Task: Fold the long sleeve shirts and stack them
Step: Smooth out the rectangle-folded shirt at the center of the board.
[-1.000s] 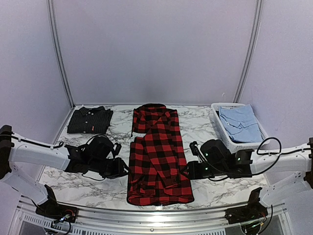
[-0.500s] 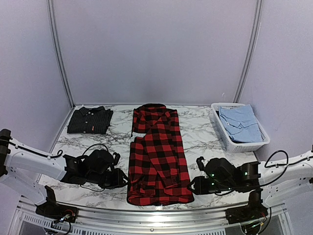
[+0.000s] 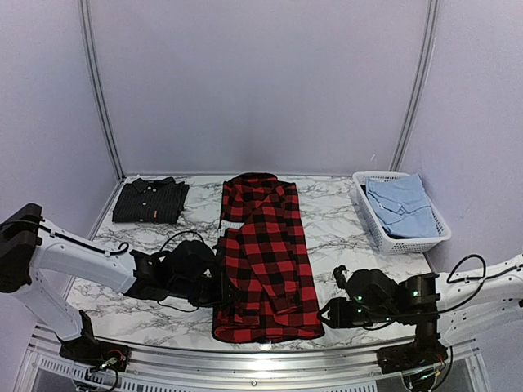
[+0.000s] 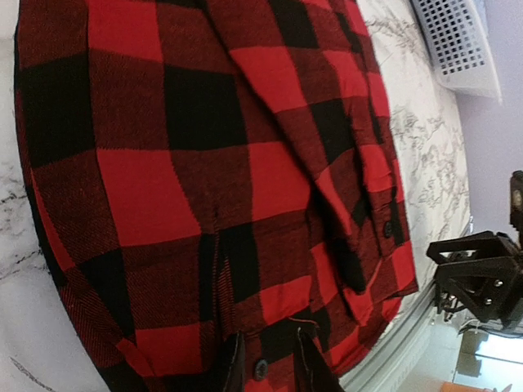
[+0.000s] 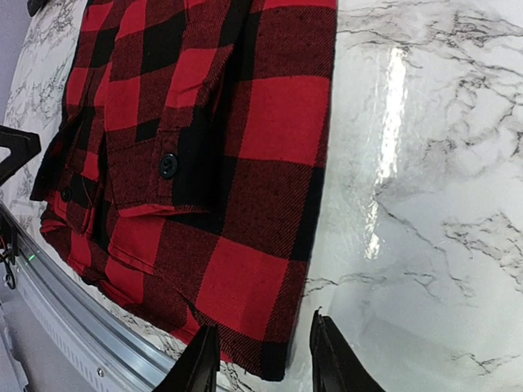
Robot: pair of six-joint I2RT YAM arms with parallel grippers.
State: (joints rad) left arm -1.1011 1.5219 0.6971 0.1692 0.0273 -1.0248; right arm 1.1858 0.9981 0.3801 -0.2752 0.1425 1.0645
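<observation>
The red-and-black plaid shirt [image 3: 265,261] lies flat and lengthwise in the middle of the table, collar at the far end, one sleeve folded down its front. The charcoal shirt [image 3: 151,200] lies folded at the back left. My left gripper [image 3: 221,291] is low at the plaid shirt's near left edge. In the left wrist view its fingers [image 4: 231,369] stand apart over the plaid cloth [image 4: 204,163], with a button between them. My right gripper [image 3: 327,312] is at the shirt's near right corner. In the right wrist view it [image 5: 263,363] is open, straddling the hem corner [image 5: 245,286].
A white slotted basket [image 3: 406,243] holding a light blue shirt [image 3: 400,206] stands at the back right; its corner also shows in the left wrist view [image 4: 458,41]. The table's metal front rail [image 3: 261,353] runs just below the shirt's hem.
The right arm has dropped toward the near edge. The left gripper has moved right onto the plaid shirt's left edge. The right gripper has come to the near right corner.
</observation>
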